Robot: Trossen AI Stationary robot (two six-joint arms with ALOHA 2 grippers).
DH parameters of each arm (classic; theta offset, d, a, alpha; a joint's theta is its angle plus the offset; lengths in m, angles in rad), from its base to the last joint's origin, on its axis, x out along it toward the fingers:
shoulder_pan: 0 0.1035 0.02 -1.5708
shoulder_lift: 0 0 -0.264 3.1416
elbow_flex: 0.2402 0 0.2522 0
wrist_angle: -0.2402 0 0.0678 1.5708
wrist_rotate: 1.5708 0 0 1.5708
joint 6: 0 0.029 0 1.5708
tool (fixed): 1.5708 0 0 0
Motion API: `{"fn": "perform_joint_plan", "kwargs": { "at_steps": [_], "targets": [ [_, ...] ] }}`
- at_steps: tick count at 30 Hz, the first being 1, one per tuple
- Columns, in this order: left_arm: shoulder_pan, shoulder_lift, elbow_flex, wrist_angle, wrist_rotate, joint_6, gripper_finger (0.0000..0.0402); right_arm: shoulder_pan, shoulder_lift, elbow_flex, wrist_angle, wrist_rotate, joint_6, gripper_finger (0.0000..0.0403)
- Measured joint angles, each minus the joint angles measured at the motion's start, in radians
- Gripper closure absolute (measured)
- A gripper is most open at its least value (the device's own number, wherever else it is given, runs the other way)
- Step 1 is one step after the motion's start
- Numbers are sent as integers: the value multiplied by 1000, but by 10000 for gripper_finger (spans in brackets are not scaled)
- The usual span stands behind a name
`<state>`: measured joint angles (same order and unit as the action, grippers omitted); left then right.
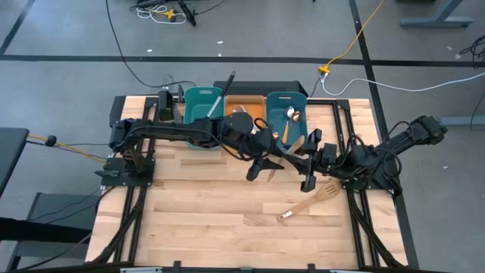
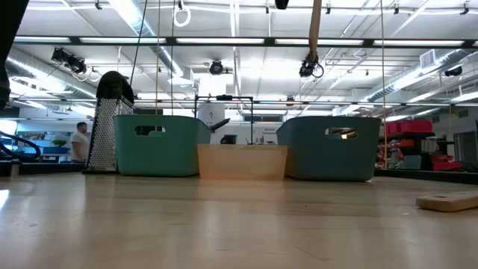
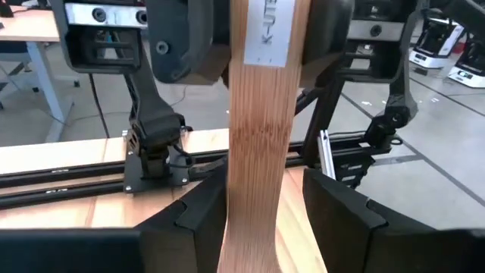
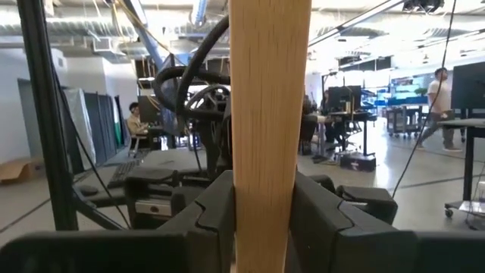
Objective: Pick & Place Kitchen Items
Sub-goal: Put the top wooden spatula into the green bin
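A plain wooden spatula [image 1: 297, 144] is in the air between my two grippers, above the table's right middle. Its handle [image 2: 315, 30] shows upright at the top of the low view. My right gripper [image 4: 264, 220] is shut on it. My left gripper [image 3: 261, 220] is open, one finger on each side of the same spatula [image 3: 258, 152], with a gap showing on one side. A slotted wooden spatula [image 1: 311, 201] lies flat on the table near the right arm. Spoons [image 1: 292, 115] lie in the right teal bin [image 1: 286, 102]. My right gripper pinches the wooden spatula's flat shaft [image 4: 265, 152] between its two fingers [image 4: 216, 212]. The fingers lie across the shaft. The spatula is lifted clear of the table and stands roughly upright. My left gripper has one finger [image 3: 204, 212] along the shaft's edge; I cannot tell whether it touches.
Along the far edge stand a teal bin [image 1: 198, 106] with a black utensil [image 1: 224, 89] sticking out, an orange bin [image 1: 244, 110] and the right teal bin. A metal grater [image 2: 112, 123] stands left of them. Bare wood lies toward the near edge. People show in the room behind.
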<state>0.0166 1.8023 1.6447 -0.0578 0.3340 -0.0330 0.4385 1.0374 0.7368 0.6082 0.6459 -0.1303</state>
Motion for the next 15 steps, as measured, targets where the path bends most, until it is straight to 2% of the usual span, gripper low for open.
{"fn": "perform_joint_plan", "kwargs": {
  "at_steps": [5, 10, 15],
  "targets": [
    [1, -1, 0, 2, 0, -6, 237, 0, 0, 0, -7, 1, 11, 300],
    [1, -1, 0, 0, 4, 7, 312, 0, 0, 0, -19, 0, 24, 300],
    [2, -1, 0, -1, 21, 5, 314, 0, -1, 0, -27, -1, 37, 300]
  ]
}}
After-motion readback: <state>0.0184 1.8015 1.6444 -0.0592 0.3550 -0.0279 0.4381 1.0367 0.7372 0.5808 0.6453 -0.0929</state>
